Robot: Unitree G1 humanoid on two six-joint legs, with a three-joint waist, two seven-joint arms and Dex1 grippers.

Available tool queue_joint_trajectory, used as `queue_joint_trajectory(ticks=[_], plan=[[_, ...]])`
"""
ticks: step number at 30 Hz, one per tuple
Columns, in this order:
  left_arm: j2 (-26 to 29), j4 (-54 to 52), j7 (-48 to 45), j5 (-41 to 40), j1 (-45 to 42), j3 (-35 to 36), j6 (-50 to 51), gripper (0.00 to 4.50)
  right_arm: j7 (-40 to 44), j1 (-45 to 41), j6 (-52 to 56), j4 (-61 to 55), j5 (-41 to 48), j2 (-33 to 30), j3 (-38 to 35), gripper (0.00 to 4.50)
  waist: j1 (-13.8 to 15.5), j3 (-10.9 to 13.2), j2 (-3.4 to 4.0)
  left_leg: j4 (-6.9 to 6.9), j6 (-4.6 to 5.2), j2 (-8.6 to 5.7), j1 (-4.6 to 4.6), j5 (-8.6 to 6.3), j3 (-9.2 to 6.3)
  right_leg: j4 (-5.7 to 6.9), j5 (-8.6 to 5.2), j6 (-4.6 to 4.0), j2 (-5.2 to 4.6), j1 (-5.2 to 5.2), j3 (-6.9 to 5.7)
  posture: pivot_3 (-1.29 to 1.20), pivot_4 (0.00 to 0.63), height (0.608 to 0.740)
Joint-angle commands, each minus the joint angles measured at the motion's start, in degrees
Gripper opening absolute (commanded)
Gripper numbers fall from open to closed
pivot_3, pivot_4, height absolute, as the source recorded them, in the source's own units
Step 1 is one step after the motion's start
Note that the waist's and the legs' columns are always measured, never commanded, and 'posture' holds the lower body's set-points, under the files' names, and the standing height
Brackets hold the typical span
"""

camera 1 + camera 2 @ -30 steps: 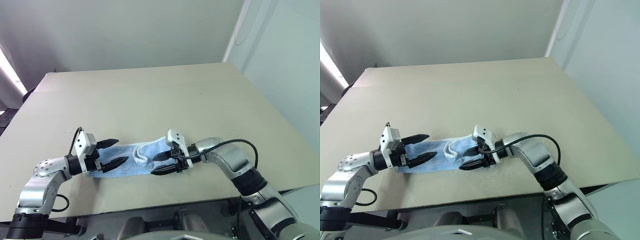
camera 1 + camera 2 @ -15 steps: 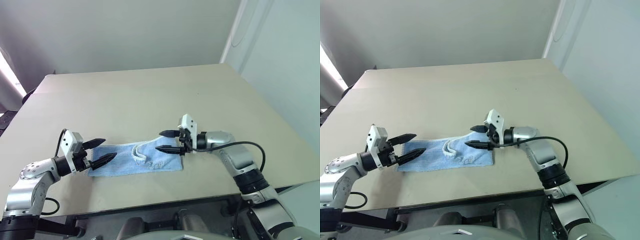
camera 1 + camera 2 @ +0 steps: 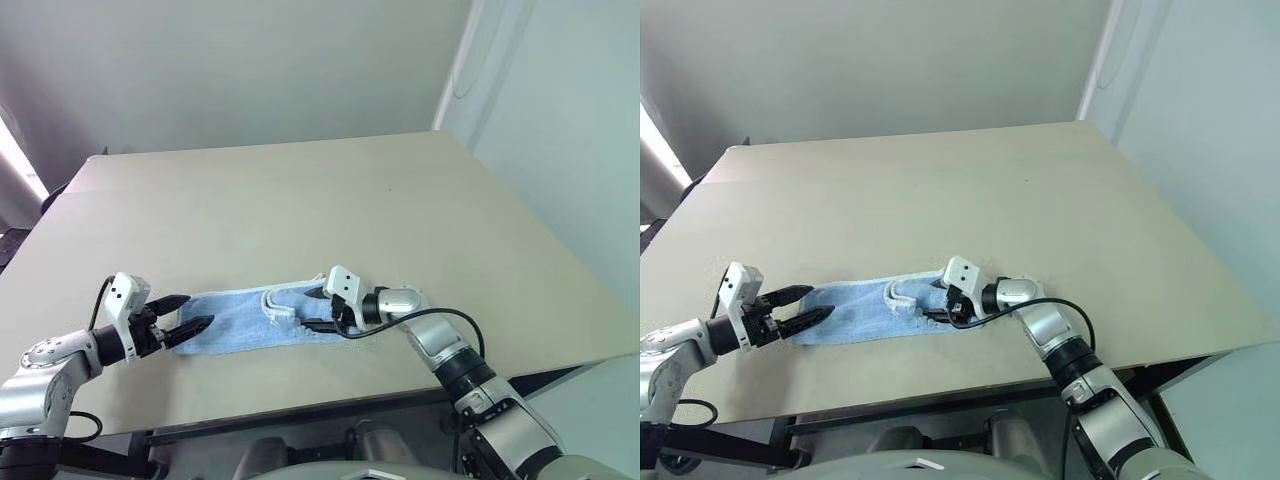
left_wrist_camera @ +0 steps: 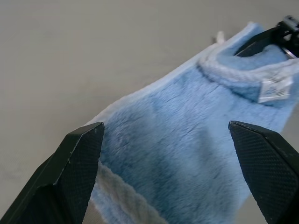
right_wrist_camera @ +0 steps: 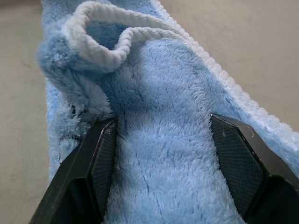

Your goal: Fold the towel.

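Observation:
The light blue towel (image 3: 245, 320) lies as a long folded strip near the table's front edge, with a rumpled white-edged fold (image 5: 107, 23) towards its right end. My left gripper (image 3: 196, 312) is open and low at the towel's left end; in the left wrist view the towel (image 4: 187, 140) spreads out just beyond the open fingers (image 4: 79, 154). My right gripper (image 3: 933, 302) is open and pressed down onto the towel's right end. A ridge of towel (image 5: 159, 154) bulges between its two fingers (image 5: 238, 158). A small white label (image 4: 275, 86) shows near the rumpled fold.
The beige table (image 3: 300, 200) stretches far behind the towel. Its front edge (image 3: 300, 405) runs close below the towel. A pale wall (image 3: 560, 150) stands past the table's right side.
My right gripper has come down from above the towel onto its right end. My left gripper has drawn back to the left and sunk, off the towel's left part.

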Motion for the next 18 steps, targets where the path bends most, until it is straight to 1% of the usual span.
queue_joint_trajectory(ticks=[1, 3, 6, 9, 13, 18], plan=[[0.4, 1.2, 0.4, -1.9, -2.0, 2.3, 2.1, 4.5, 0.6, -0.7, 2.2, -3.8, 1.5, 0.0, -1.9, 3.25, -0.1, 0.0, 0.0, 0.0, 0.0, 0.0, -0.03, 0.0, 0.0, 0.0, 0.0, 0.0, -0.01, -0.03, 0.0, 0.0, 0.0, 0.74], [0.4, 2.5, 0.9, -2.8, -3.0, 2.8, 4.5, 4.5, 0.5, -0.7, 3.7, -5.7, 2.4, 0.2, -2.6, 3.25, -0.1, 0.0, 0.01, 0.0, 0.0, 0.0, -0.06, 0.0, 0.0, -0.01, 0.0, 0.0, -0.02, -0.06, 0.0, 0.0, 0.0, 0.74], [2.2, 3.9, 4.2, 0.7, -3.6, 0.3, 8.5, 4.5, 0.0, -0.4, 5.8, -8.3, 2.8, 0.3, -3.1, 3.25, -0.1, 0.0, 0.01, -0.01, 0.0, -0.01, -0.08, 0.0, 0.0, -0.01, 0.01, 0.01, -0.04, -0.07, -0.01, 0.0, 0.0, 0.74], [3.5, 5.2, 5.9, 2.5, -4.4, -0.9, 11.0, 4.5, -0.1, 0.0, 7.8, -10.3, 3.2, 0.2, -3.3, 3.25, -0.2, 0.0, 0.01, -0.05, 0.0, -0.01, -0.08, 0.0, -0.01, -0.02, 0.01, 0.02, -0.03, -0.09, 0.0, 0.0, 0.0, 0.74], [6.2, 3.9, 4.7, 3.3, -3.2, -3.0, 14.6, 4.5, -0.3, 0.5, 9.8, -10.9, 3.4, -0.2, -3.3, 3.25, -0.4, 0.0, 0.07, -0.08, -0.01, 0.0, -0.05, -0.01, -0.02, -0.01, 0.0, 0.01, -0.04, -0.09, -0.01, 0.0, 0.0, 0.74], [7.0, -0.2, 2.9, 2.8, -1.9, -7.5, 18.8, 4.5, -1.7, 0.1, 10.4, -10.3, 3.7, 0.8, -3.6, 3.25, -0.4, 0.1, 0.12, -0.18, -0.01, 0.0, -0.02, -0.01, -0.02, -0.01, -0.01, 0.0, -0.03, -0.12, 0.0, 0.0, 0.0, 0.74]])
